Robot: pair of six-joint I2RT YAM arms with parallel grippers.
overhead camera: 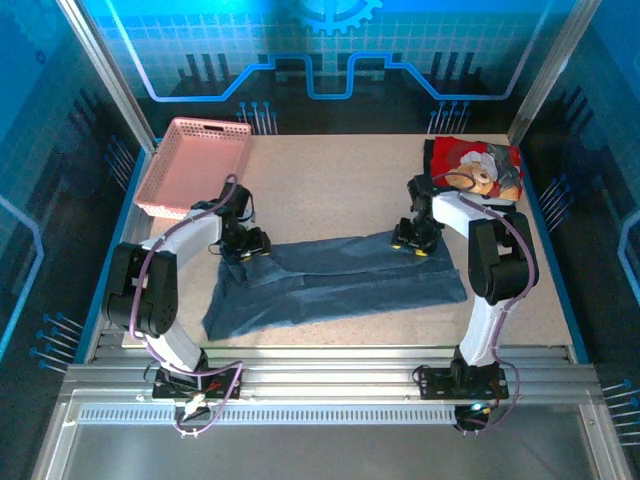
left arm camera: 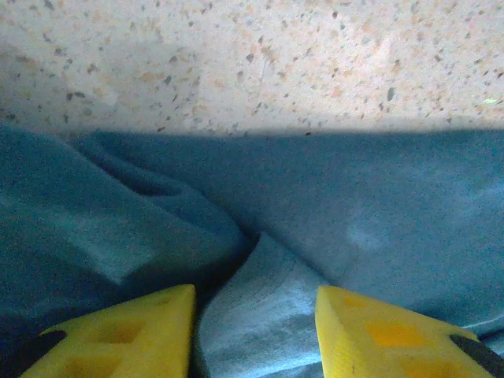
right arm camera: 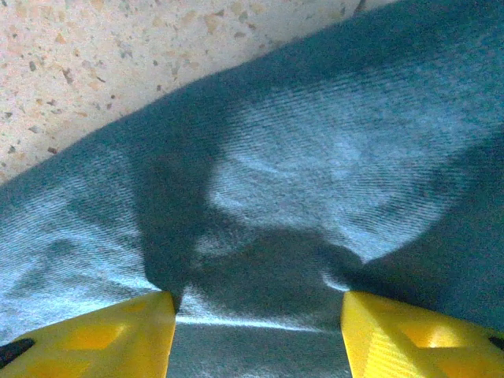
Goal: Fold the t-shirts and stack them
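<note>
The blue t-shirt [overhead camera: 340, 285] lies spread across the middle of the desk [overhead camera: 330, 190] as a long, rumpled band, running from the front left up toward the right. Both arms reach down to its far edge.

The left claw [overhead camera: 247, 247] sits at the shirt's far left corner. In the left wrist view a raised fold of blue cloth fills the gap between its yellow fingers [left arm camera: 370, 331], touching both, so the left claw [left arm camera: 253, 290] is closing on that fold, with bare speckled desk just beyond.

The right claw [overhead camera: 412, 240] rests on the far edge nearer the right end. From its wrist camera the fingers stand wider apart, with cloth lying between them and a crease running from one to the other – whether the right claw [right arm camera: 257, 295] has actually gripped the cloth I cannot tell.

The red and black t-shirt [overhead camera: 478, 172], bear print up, lies folded in the far right corner, well apart from the blue one. A pink basket [overhead camera: 160, 170] stands at the far left.
</note>
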